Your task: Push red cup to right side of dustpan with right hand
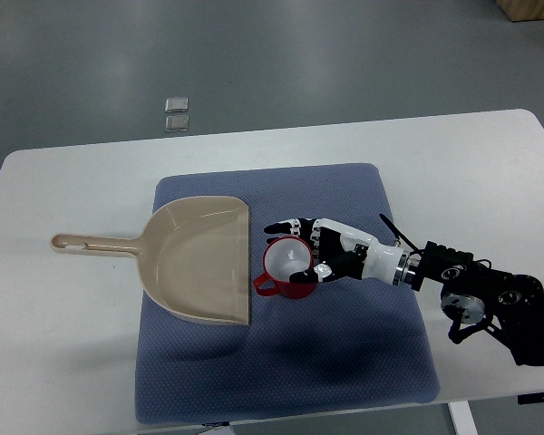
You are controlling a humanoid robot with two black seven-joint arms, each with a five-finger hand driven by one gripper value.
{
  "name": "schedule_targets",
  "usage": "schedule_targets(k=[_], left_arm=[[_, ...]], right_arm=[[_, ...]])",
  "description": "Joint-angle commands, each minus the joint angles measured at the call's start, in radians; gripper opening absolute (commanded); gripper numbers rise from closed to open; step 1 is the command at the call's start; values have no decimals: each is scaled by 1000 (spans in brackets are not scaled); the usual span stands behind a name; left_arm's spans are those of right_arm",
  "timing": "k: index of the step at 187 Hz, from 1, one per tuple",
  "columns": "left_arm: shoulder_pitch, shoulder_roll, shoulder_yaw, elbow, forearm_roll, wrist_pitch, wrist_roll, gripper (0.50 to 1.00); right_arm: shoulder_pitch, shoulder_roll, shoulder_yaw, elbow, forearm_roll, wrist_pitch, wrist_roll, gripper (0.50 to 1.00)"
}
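A red cup with a white inside stands upright on the blue mat, just right of the beige dustpan's open edge. Its handle points left toward the dustpan. My right hand comes in from the right and rests against the cup's right and far side, fingers spread along the rim, thumb near its front. It does not grasp the cup. The left hand is out of view.
The dustpan's handle reaches left off the mat onto the white table. My right forearm lies over the mat's right edge. Two small grey squares lie on the floor beyond the table.
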Motion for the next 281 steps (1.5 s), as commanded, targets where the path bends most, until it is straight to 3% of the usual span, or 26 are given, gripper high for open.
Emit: schedule_targets(k=[1, 187, 281], left_arm=[[0, 0, 0, 0, 0, 0, 0, 1000], [0, 0, 0, 0, 0, 0, 0, 1000], [0, 0, 1, 0, 0, 0, 0, 1000]], right_arm=[[2, 0, -1, 1, 0, -3, 0, 932], [45, 14, 4, 4, 5, -35, 0, 932], [101, -98, 23, 4, 18, -12, 0, 932]])
